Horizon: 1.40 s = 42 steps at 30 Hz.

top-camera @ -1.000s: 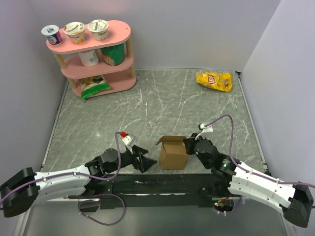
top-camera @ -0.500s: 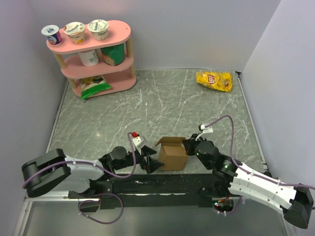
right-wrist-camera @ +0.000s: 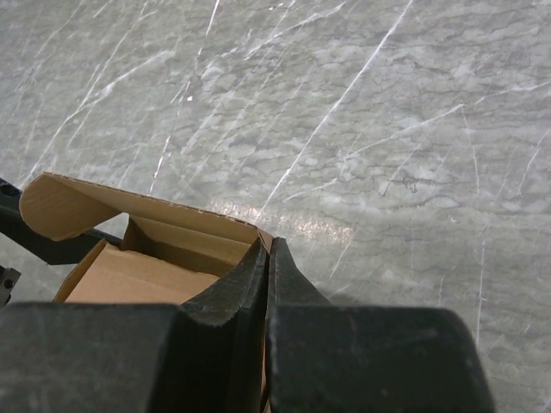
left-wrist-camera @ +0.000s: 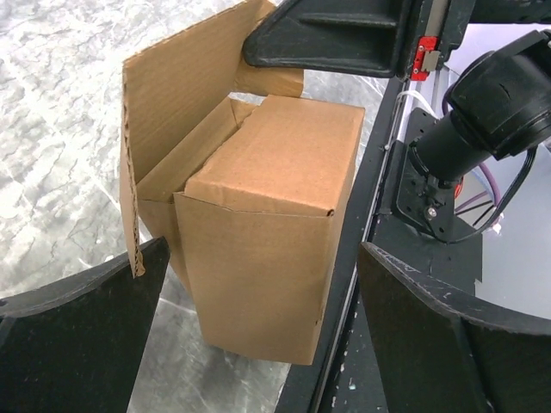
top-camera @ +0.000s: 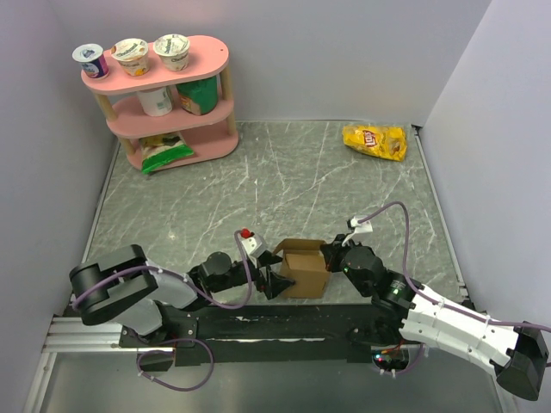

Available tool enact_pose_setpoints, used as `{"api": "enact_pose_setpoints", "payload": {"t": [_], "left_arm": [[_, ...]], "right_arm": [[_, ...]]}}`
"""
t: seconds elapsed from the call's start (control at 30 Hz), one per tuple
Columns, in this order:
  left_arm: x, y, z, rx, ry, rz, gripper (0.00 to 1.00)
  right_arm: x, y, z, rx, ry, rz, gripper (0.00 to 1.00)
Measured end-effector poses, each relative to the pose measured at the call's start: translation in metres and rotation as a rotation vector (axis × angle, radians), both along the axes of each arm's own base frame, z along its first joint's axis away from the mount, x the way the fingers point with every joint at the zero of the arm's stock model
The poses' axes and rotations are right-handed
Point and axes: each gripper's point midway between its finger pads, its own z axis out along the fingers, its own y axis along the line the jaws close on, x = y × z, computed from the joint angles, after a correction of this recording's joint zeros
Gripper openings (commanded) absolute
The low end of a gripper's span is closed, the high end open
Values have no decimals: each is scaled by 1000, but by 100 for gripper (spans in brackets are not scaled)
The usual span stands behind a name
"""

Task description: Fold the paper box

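The paper box (top-camera: pixel 303 274) is a small brown cardboard box standing at the table's near edge, with one top flap (left-wrist-camera: pixel 185 86) raised. In the left wrist view the box (left-wrist-camera: pixel 275 198) fills the middle. My left gripper (top-camera: pixel 274 284) is open at the box's left side, and its wide-spread fingers (left-wrist-camera: pixel 86 335) flank the box's near end (left-wrist-camera: pixel 263 249). My right gripper (top-camera: pixel 331 255) is shut on the box's right wall. In the right wrist view its tips (right-wrist-camera: pixel 269 245) pinch the thin cardboard rim, with the box's inside (right-wrist-camera: pixel 146 275) to the left.
A pink shelf (top-camera: pixel 207 53) with yogurt cups and snack packs stands at the back left. A yellow chip bag (top-camera: pixel 374 140) lies at the back right. A black rail (top-camera: pixel 258 323) runs along the table's near edge just in front of the box. Grey walls close in both sides.
My left arm has swung right along the near edge, bringing its open gripper up to the box. The right gripper has stayed shut on the box wall.
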Motion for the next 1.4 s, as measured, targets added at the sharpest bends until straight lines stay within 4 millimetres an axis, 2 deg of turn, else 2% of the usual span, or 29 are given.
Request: {"api": "enact_pose_setpoints", "payload": {"t": [0.07, 0.1, 0.2, 0.3, 0.43, 0.47, 0.5, 0.57, 0.6, 0.63, 0.7, 0.77, 0.8, 0.93, 1.4], "left_arm": [[0, -1, -1, -1, -8, -7, 99], [0, -2, -2, 0, -9, -11, 88], [-1, -6, -5, 7, -11, -30, 65], [-4, -12, -8, 11, -2, -62, 54], [-6, -14, -7, 0, 8, -72, 46], [-6, -14, -7, 0, 9, -71, 46], [-6, -14, -7, 0, 11, -70, 53], [-7, -14, -7, -1, 13, -66, 59], [-6, -15, -7, -2, 17, -61, 73], [-6, -15, -7, -5, 23, -55, 80], [-6, -12, -9, -9, 34, -40, 92], [-6, -7, -13, -10, 50, -17, 99], [-6, -4, -15, -9, 58, -7, 96], [-9, 4, -21, 3, 80, 9, 96], [-21, 1, -22, 8, 63, -64, 96]], "right_arm": [[0, 0, -1, -6, 1, -1, 0], [0, -1, -3, -11, 4, -2, 0], [2, -3, -5, -24, 6, -13, 0], [3, -5, -5, -31, 4, -24, 0], [3, -5, -5, -31, 4, -24, 0], [3, -5, -5, -31, 4, -24, 0], [3, -5, -5, -31, 4, -24, 0], [3, -5, -5, -30, 3, -24, 0], [3, -5, -5, -29, 3, -24, 0], [3, -5, -4, -27, 1, -24, 0], [3, -5, -3, -20, -2, -22, 0], [2, -3, -2, -8, -4, -12, 0], [1, -3, -2, -4, -5, -7, 0], [-4, 2, 0, 30, -9, 28, 0], [-15, 10, 3, 69, -26, 117, 0]]}}
